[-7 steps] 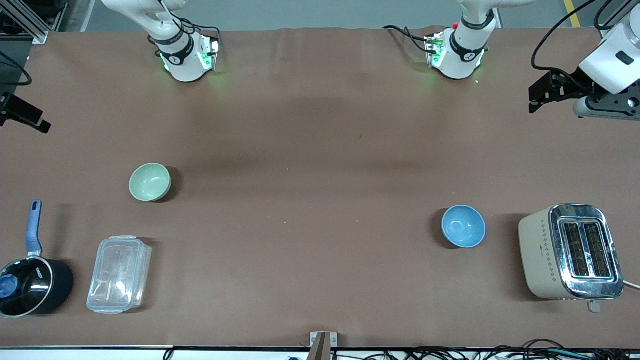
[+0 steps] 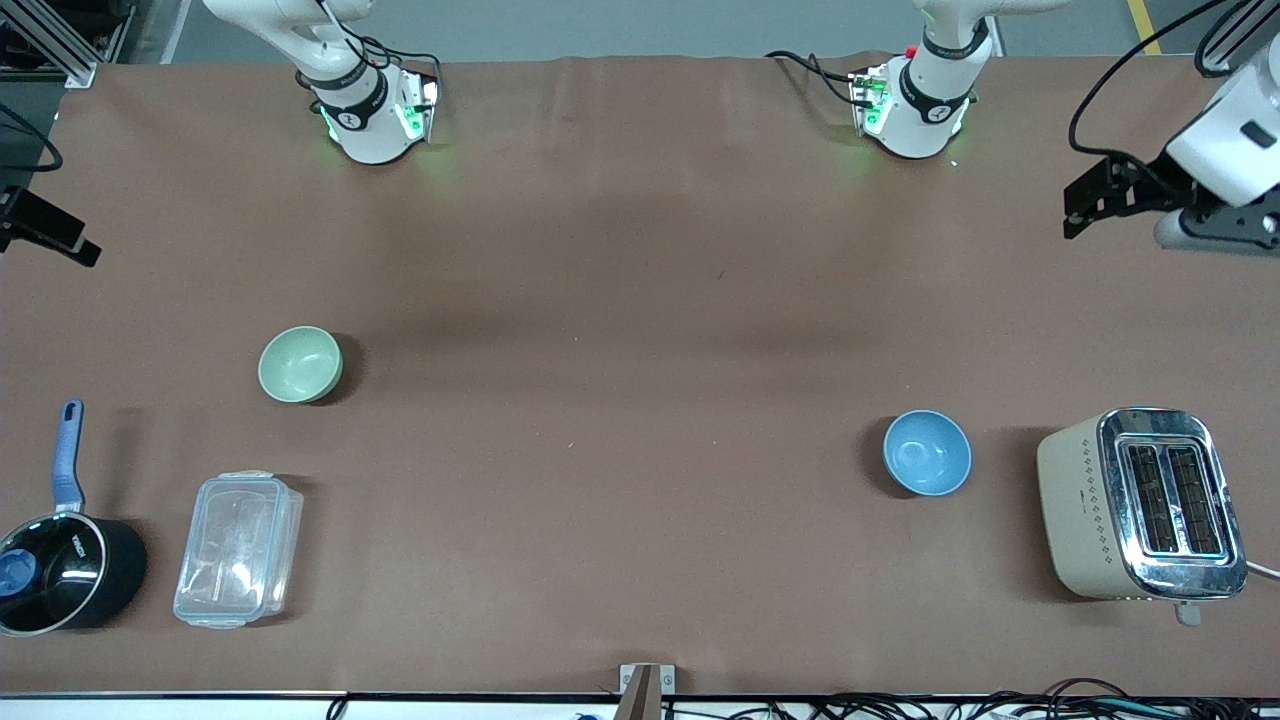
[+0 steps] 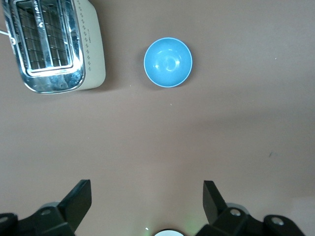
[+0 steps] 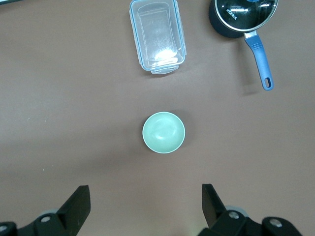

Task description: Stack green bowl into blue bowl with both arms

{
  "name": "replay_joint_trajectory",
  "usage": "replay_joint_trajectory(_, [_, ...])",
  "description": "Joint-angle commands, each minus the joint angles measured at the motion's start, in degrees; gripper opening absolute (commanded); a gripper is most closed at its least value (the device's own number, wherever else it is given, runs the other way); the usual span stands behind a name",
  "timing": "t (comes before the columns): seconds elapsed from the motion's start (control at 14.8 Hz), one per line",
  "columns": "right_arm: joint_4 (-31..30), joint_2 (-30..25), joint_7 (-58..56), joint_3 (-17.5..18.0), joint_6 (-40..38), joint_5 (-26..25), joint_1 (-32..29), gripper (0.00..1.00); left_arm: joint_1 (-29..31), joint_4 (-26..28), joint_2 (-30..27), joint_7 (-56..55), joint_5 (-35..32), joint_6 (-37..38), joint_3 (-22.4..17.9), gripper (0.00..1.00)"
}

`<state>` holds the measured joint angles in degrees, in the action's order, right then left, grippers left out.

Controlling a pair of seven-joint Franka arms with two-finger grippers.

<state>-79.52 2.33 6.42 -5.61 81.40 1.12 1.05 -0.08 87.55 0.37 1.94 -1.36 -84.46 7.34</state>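
Green bowl and blue bowl sit well apart; both claws spread wide.

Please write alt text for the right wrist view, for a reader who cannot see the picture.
The open right gripper hangs high over the brown table, empty, with the green bowl upright below it. Also on the table are a clear lidded container and a black saucepan with a blue handle.

Bare worktop lies wide between the green bowl and blue bowl, with a toaster crowding the blue one and a box near the green.
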Motion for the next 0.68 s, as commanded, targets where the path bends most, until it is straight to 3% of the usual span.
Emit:
replay_joint_trajectory(0.0, [-1.43, -0.83, 0.09, -0.1, -0.36, 0.38, -0.52, 1.0, -0.18, -3.61, 10.05, 0.79, -1.1, -1.48, -0.04, 1.0])
replay_joint_trajectory(0.2, [-7.82, -0.83, -0.09, -0.02, 2.52, 0.03, -0.44, 1.0, 0.26, -2.39, 16.92, 0.7, -1.45, -11.31, -0.22, 1.0])
replay_joint_trajectory(0.61, [-32.76, -0.74, -1.66, -0.1, 29.73, -0.5, -0.61, 1.0, 2.37, -2.12, 28.44, 0.44, -1.36, -20.47, -0.22, 1.0])
